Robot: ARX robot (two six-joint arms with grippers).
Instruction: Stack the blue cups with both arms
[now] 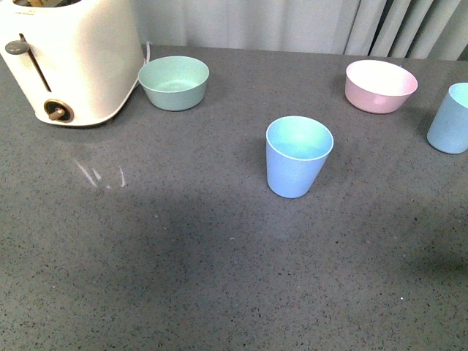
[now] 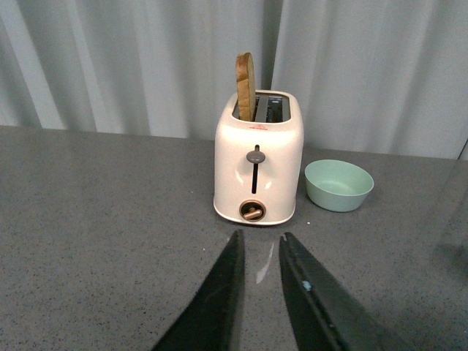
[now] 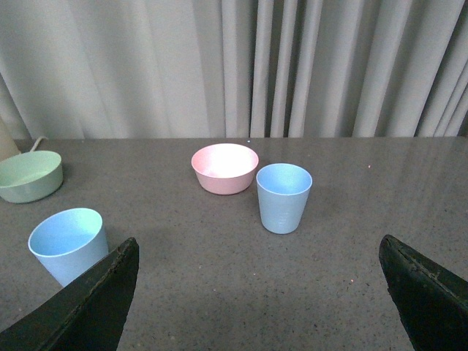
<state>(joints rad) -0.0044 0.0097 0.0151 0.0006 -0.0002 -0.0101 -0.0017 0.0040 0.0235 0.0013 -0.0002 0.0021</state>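
Note:
One blue cup [image 1: 297,156] stands upright in the middle of the grey table, and a second blue cup [image 1: 450,119] stands at the right edge of the front view. Neither arm shows in the front view. In the right wrist view my right gripper [image 3: 259,252] is open and empty, its black fingers [image 3: 95,300] spread wide. One blue cup [image 3: 284,197] stands ahead between them, and the other blue cup [image 3: 67,243] sits beside one finger. In the left wrist view my left gripper [image 2: 259,245] is slightly open and empty and points at the toaster; no cup shows there.
A cream toaster [image 1: 69,58] with a slice in its slot [image 2: 246,86] stands at the back left, with a mint green bowl [image 1: 174,82] beside it. A pink bowl [image 1: 380,85] sits at the back right. Grey curtains hang behind the table.

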